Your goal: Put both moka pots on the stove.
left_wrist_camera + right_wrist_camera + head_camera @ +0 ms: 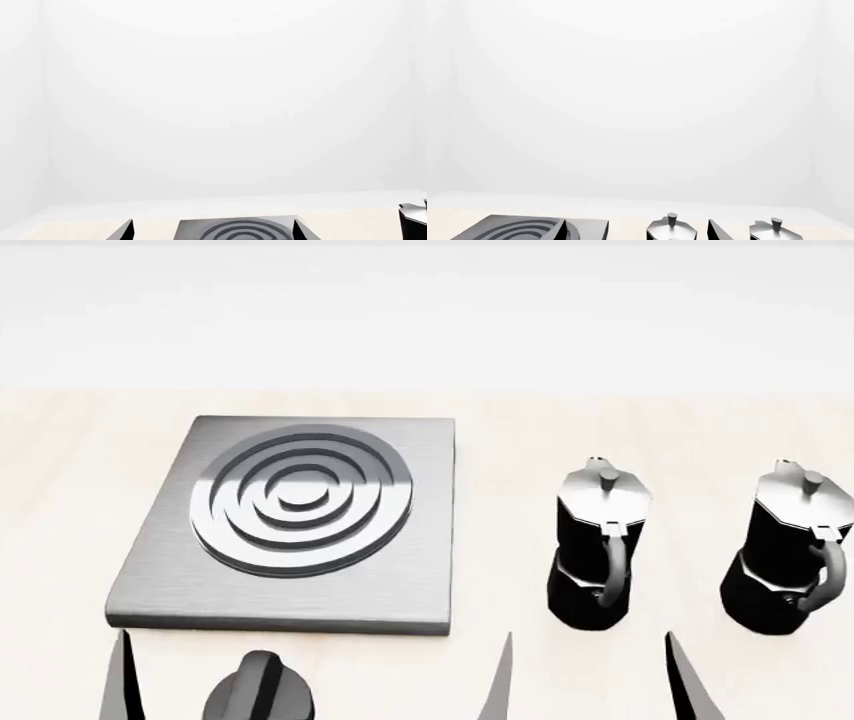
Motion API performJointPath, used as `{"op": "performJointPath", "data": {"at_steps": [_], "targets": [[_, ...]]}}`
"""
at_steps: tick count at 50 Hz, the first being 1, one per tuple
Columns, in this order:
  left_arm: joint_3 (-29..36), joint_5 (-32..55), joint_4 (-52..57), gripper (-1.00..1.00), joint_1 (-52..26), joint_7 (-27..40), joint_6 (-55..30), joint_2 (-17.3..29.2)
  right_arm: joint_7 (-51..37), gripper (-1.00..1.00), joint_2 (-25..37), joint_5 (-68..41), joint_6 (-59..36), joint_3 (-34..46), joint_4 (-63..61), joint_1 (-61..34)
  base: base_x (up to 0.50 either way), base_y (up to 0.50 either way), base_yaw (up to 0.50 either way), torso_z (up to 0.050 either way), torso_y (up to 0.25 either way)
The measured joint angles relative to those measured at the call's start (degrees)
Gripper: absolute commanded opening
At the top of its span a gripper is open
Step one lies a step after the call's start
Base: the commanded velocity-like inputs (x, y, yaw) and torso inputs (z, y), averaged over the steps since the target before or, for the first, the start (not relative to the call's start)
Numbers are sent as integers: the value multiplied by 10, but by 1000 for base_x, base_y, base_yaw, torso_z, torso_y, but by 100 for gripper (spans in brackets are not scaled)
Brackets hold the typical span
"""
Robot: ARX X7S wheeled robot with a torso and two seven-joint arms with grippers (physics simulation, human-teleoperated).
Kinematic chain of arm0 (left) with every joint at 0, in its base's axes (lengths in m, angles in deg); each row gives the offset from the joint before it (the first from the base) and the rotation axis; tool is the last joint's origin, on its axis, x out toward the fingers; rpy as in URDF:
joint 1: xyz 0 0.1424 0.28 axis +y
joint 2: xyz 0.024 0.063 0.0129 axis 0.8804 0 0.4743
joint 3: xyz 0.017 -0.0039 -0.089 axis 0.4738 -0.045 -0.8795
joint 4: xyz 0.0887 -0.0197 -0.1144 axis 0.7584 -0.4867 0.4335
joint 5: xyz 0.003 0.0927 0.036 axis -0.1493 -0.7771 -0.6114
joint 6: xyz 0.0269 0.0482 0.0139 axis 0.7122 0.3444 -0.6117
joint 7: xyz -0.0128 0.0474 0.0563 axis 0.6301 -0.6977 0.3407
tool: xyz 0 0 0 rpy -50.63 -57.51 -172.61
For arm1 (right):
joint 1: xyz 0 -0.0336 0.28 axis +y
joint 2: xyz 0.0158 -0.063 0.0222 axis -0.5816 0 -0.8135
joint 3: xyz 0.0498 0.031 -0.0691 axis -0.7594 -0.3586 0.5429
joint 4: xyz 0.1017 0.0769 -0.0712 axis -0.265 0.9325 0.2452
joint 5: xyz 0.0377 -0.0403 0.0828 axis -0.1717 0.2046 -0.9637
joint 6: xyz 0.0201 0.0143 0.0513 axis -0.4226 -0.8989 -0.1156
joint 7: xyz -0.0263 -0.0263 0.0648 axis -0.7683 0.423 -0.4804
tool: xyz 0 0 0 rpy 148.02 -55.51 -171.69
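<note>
Left gripper [314, 685]: one dark finger tip rises from the near edge of the head view; the tips are spread wide apart, pinching nothing; the one in the head view stands by the stove's near left corner.
Right gripper [594, 680]: two dark finger tips near the front edge of the counter, spread wide apart.
Round knob [258, 690]: black, on the counter, just in front of the stove's near edge.
Stove [160, 570]: flat grey square plate with raised rings, lying on the left half of the counter; nothing stands on it.
Left moka pot [601, 540]: upright on the counter, right of the stove and apart from it, lid down, handle toward the front edge.
Right moka pot [787, 550]: upright near the counter's right edge, beside the first pot, not touching; lid down.
Pot contents: hidden by the lids.
Counter [534, 430]: pale, light wood tone, carrying everything.
</note>
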Motion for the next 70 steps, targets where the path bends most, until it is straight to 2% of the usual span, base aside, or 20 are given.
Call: {"op": "performJointPath", "data": {"at_steps": [54, 70], "targets": [[14, 9, 1, 100, -5, 19, 0, 17, -17, 100, 13, -11, 0, 12, 7, -6, 0, 133, 0, 0, 0], [18, 11, 1, 100, -6, 23, 0, 21, -24, 100, 19, -29, -53, 8, -23, -26, 0, 0, 0, 0, 0]]}}
